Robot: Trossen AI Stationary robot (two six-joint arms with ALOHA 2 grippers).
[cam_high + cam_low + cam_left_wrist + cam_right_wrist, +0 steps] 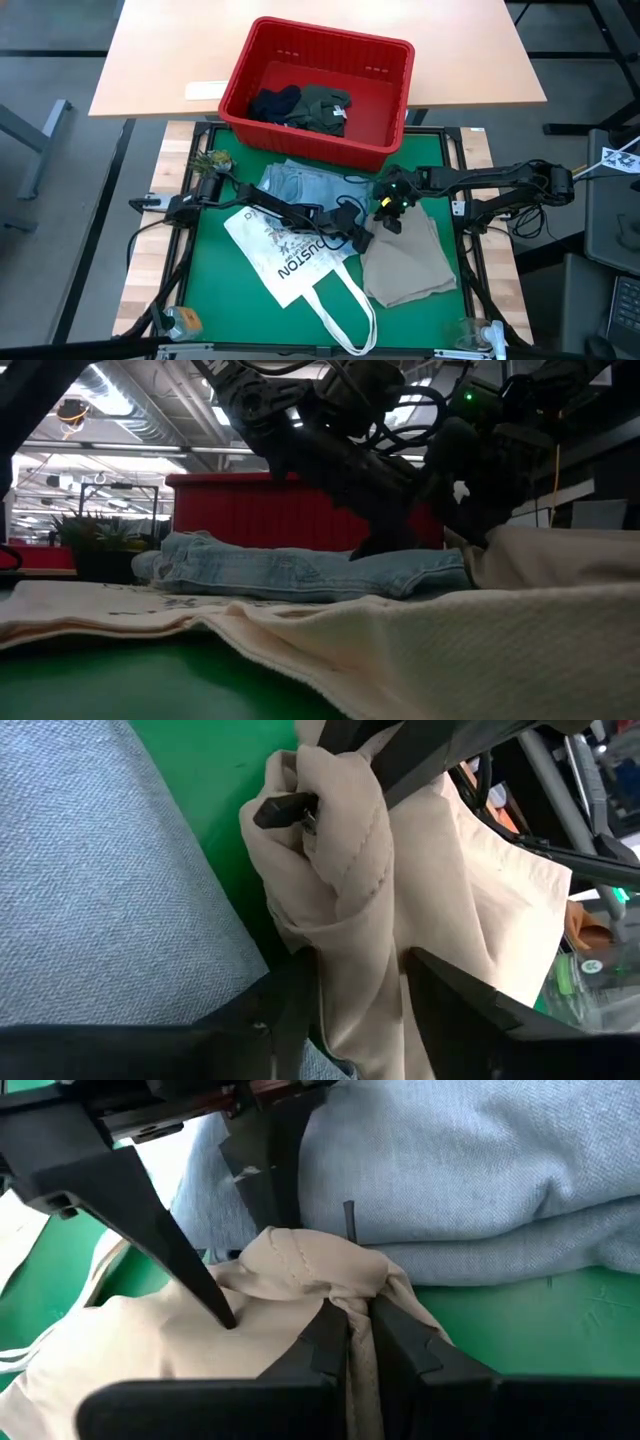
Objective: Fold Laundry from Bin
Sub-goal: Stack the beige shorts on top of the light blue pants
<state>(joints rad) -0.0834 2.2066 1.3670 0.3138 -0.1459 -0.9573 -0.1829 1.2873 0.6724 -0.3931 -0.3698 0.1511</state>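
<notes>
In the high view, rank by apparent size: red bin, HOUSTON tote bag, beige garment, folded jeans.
1. Red bin, clearly largest.
2. HOUSTON tote bag, counting its handles.
3. Beige garment.
4. Folded jeans, though arms cover part of them, so places three and four are unsure.

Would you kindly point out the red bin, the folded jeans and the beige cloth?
red bin (385, 60): high view, far rim.
folded jeans (300, 185): high view, middle of the denim.
beige cloth (410, 265): high view, its flat middle.
</notes>
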